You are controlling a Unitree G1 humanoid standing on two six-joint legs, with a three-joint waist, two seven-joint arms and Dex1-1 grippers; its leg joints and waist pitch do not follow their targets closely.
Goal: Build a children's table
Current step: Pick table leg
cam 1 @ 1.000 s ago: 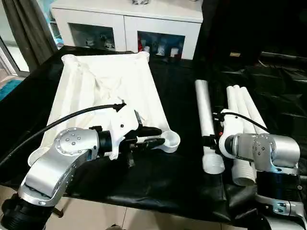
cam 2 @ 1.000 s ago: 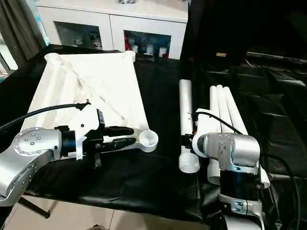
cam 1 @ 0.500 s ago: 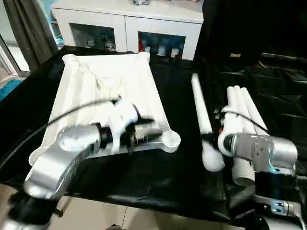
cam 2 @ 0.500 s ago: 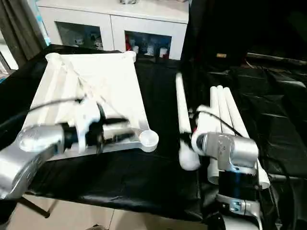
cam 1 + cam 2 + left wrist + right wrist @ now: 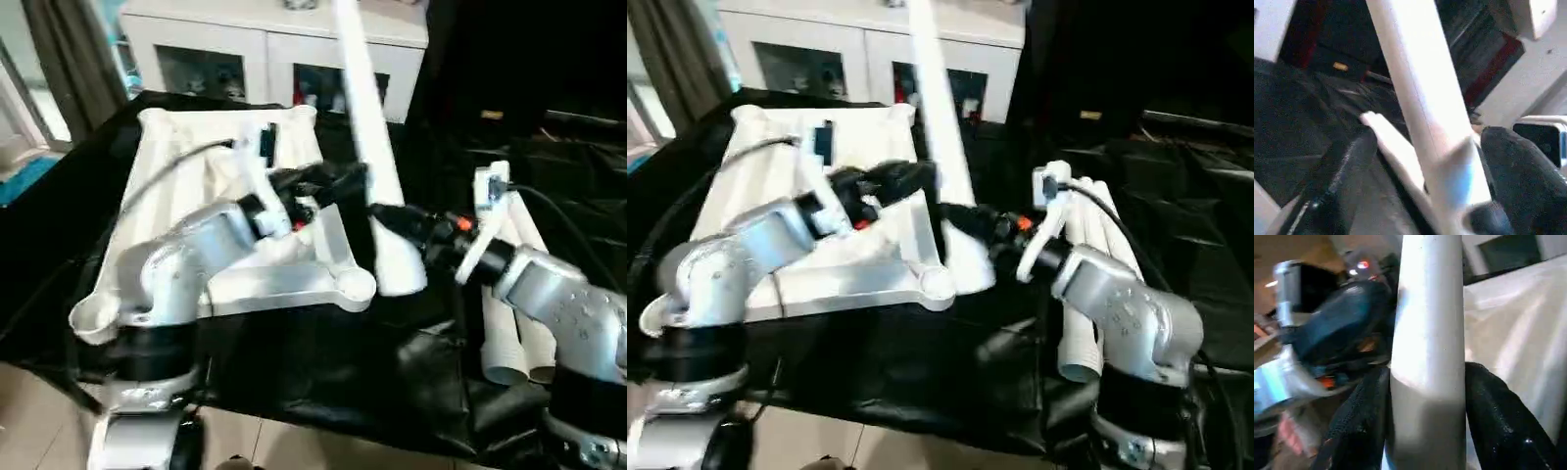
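One leg (image 5: 364, 117) — clamped in right hand (image 5: 1425, 396) | beside left hand (image 5: 333, 184)

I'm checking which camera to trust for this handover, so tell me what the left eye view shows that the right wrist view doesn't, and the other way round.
The left eye view alone takes in the whole scene: the tabletop lying underside up on the black cloth, the spare legs lying at the right, and the white cabinet behind. The right wrist view alone gives the close look at the right gripper, its two black fingers pressed on either side of the raised leg. Both show that leg, the left gripper beside it, and part of the tabletop.
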